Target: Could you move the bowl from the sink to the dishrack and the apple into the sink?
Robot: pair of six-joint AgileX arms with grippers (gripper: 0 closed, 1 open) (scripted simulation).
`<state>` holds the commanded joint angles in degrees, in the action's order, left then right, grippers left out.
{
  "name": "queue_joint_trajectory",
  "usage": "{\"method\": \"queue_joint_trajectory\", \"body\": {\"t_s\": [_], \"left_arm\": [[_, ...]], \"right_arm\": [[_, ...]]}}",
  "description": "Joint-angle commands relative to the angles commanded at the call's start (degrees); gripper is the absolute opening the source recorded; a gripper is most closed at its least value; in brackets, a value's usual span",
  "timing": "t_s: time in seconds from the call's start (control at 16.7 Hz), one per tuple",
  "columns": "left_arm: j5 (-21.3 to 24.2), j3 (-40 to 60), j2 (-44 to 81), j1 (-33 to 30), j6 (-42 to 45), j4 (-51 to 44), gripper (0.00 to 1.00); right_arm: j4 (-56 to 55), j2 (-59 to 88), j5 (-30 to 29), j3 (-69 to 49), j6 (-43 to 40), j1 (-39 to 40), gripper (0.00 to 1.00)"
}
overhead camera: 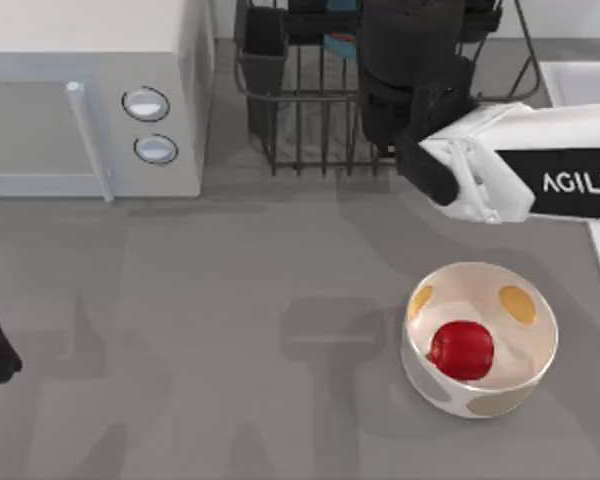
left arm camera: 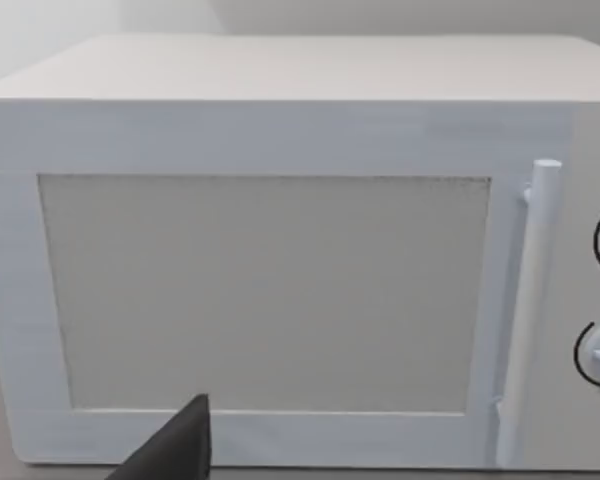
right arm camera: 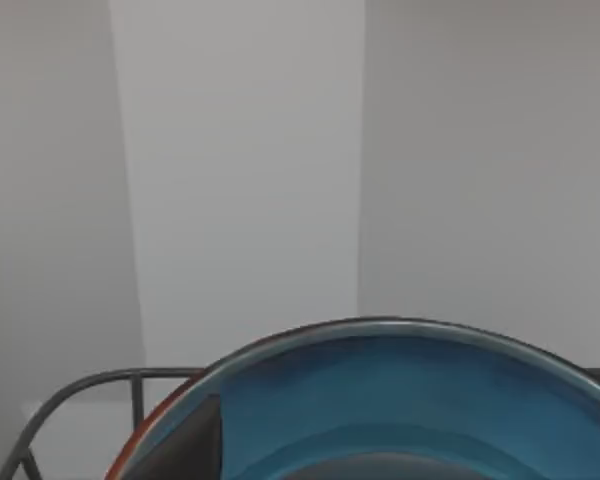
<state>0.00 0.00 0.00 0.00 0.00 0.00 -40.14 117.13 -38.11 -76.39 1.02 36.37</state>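
The right end effector (overhead camera: 380, 60) hangs over the dishrack (overhead camera: 300, 130) with the bowl (right arm camera: 400, 400); grip unclear — the apple (overhead camera: 463, 350) waits in a white bowl (overhead camera: 480, 340); left arm parked.

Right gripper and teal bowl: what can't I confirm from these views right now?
- Right gripper fingers: in the top view the arm's own black wrist covers them above the dishrack.
- Bowl: right wrist view cuts off its lower part, so its seating in the rack is unclear.
- Sink: cut off by the top view's right edge.
- Left gripper: only a dark tip before the microwave.
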Motion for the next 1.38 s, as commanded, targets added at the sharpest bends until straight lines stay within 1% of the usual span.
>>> {"method": "queue_joint_trajectory", "body": {"t_s": [0.18,0.3,0.48,0.72,0.9,1.14,1.38], "left_arm": [[0.0,0.0,0.0,0.0,0.0,0.0,1.00],[0.0,0.0,0.0,0.0,0.0,0.0,1.00],[0.0,0.0,0.0,0.0,0.0,0.0,1.00],[0.0,0.0,0.0,0.0,0.0,0.0,1.00],[0.0,0.0,0.0,0.0,0.0,0.0,1.00],[0.0,0.0,0.0,0.0,0.0,0.0,1.00],[0.0,0.0,0.0,0.0,0.0,0.0,1.00]], "right_arm": [[3.1,-3.5,2.2,2.9,-0.2,-3.0,1.00],[7.5,-9.0,5.7,7.6,-0.3,-6.6,1.00],[16.4,-21.0,12.7,17.3,-0.5,-13.0,1.00],[29.3,-42.4,22.7,32.4,-0.9,-21.2,1.00],[37.0,-61.9,28.2,44.1,-1.2,-26.7,1.00],[41.8,-87.2,32.3,57.2,-1.3,-32.2,1.00],[41.6,-105.7,34.9,68.0,-1.2,-35.3,1.00]]}}
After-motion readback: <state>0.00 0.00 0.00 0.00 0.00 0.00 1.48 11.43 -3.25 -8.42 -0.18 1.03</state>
